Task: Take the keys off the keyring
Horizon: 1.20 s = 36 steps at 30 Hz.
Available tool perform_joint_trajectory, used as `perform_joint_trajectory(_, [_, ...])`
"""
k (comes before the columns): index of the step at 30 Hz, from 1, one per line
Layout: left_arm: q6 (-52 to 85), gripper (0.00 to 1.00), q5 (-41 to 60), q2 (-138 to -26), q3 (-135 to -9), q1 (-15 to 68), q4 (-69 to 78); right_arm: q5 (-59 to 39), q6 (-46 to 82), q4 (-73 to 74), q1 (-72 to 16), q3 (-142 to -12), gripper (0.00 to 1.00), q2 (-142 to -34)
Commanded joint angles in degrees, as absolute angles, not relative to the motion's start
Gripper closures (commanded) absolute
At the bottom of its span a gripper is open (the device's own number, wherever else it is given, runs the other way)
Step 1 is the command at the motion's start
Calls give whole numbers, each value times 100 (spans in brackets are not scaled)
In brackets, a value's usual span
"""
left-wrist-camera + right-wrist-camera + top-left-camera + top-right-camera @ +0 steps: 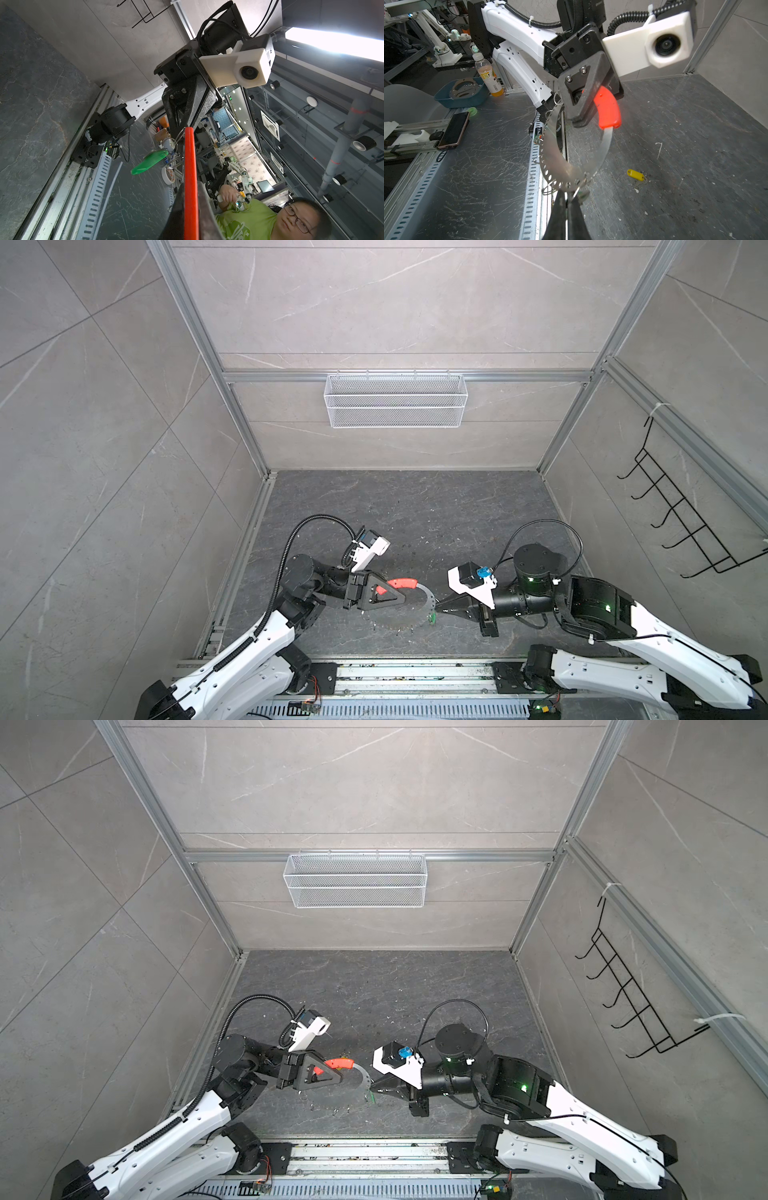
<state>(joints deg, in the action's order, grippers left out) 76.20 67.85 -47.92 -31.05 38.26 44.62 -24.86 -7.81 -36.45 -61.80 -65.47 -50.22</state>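
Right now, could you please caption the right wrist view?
Left hand clamps red plastic sleeve of perforated silver keyring; right hand shut at opposite rim; yellow-tagged key lies loose.

In the right wrist view the right gripper (566, 197) runs off the picture's edge, its tips hide most of the blurred green key (583, 195), what they pinch at the keyring (548, 145) cannot be told, the blade of the yellow key (635, 175) is faint, and the red sleeve (190, 166) is cut off in the left wrist view.
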Motion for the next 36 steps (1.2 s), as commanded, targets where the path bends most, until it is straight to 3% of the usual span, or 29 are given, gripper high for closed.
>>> perform_joint_trajectory(1, [7813, 100, 6132, -4725, -3237, 3828, 5424, -2934, -1066, -4328, -6239, -6593, 100, -5333])
perform_joint_trajectory(14, [7765, 100, 6363, -4878, -3330, 3836, 5427, -2791, -1528, -5412, -6245, -7403, 100, -6105])
perform_joint_trajectory(26, [6094, 100, 6609, -4416, -3936, 3883, 2776, -2492, -1231, -5710, -6243, -7822, 100, -6687])
perform_joint_trajectory(28, [5737, 100, 6601, -4363, -4047, 3876, 2216, -2451, -1114, -5601, -6241, -7828, 90, -6699])
perform_joint_trajectory(31, [5168, 100, 6525, -4251, -4218, 3878, 1448, -2476, -1007, -5328, -6247, -7707, 63, -6544])
perform_joint_trajectory(36, [4447, 100, 6393, -4263, -4594, 3877, 399, -2423, -930, -5136, -6245, -7533, 47, -6249])
